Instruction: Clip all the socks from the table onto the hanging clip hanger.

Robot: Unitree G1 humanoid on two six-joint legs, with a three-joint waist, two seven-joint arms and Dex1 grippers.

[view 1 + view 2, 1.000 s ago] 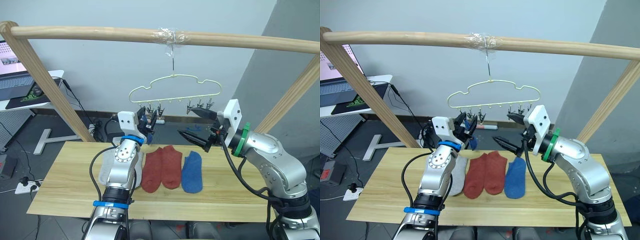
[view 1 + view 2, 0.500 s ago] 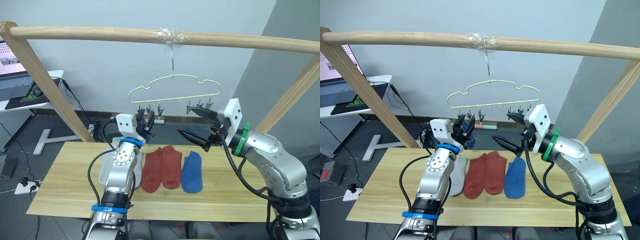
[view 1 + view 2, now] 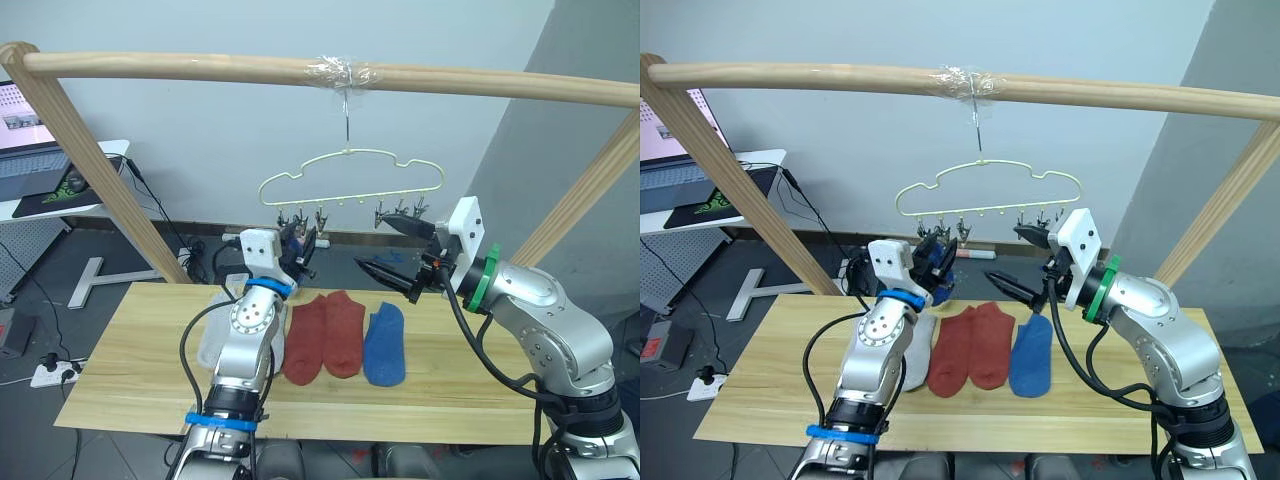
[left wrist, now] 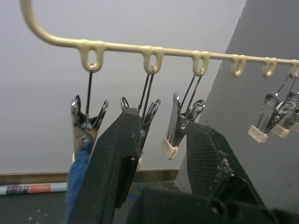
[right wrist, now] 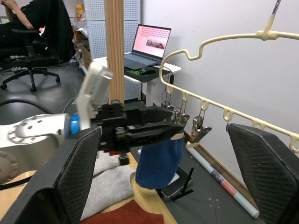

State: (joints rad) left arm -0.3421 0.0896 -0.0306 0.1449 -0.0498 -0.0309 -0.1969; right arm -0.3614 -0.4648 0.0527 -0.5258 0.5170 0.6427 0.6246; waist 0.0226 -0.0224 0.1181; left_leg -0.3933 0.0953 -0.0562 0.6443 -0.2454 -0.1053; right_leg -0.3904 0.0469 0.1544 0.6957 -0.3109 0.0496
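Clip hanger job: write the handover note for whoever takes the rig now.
Left pincer: open, up at the clip hanger's left clips.
Right pincer: open, empty, near the hanger's right end.
Done: one hung blue sock on the end clip.
On the table: two rust red socks, second blue sock, grey socks partly behind the left arm.
Left: clip all of those.

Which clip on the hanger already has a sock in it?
The end clip on the robot's left side of the clip hanger: a blue sock hangs from it, while the other clips hang bare.
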